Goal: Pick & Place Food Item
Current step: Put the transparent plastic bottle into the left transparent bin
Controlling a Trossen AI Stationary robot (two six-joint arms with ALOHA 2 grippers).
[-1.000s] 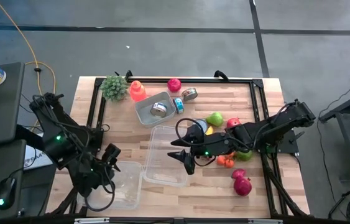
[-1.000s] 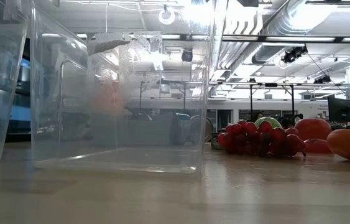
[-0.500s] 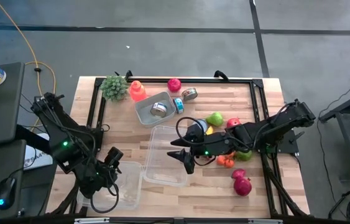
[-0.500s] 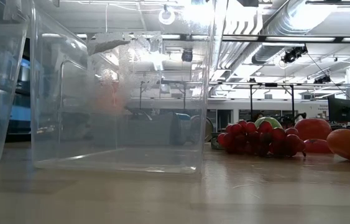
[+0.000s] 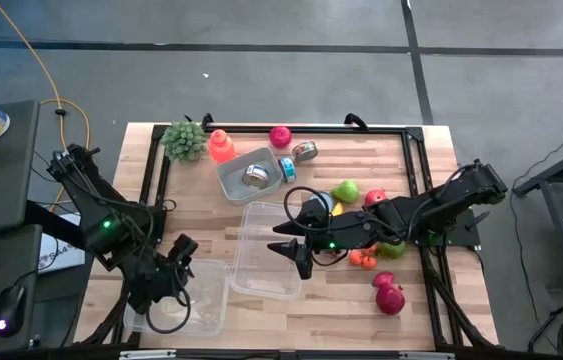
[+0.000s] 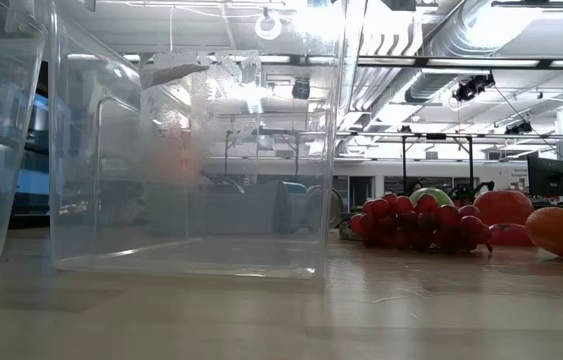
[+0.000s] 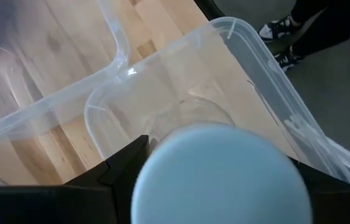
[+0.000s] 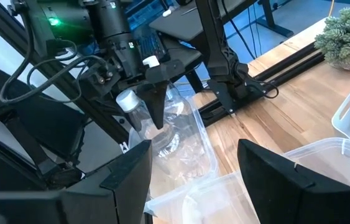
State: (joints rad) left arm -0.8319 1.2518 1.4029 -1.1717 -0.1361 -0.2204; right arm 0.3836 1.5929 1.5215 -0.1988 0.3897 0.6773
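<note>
You are at the placing step; the left gripper pinches a clear bottle above the left clear container; next, lower and release inside its walls. The right gripper waits, fingers spread and holding nothing, over the middle container. No legible labels or writing appear.

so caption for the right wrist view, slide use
Left gripper holding a clear bottle over a clear bin.
</note>
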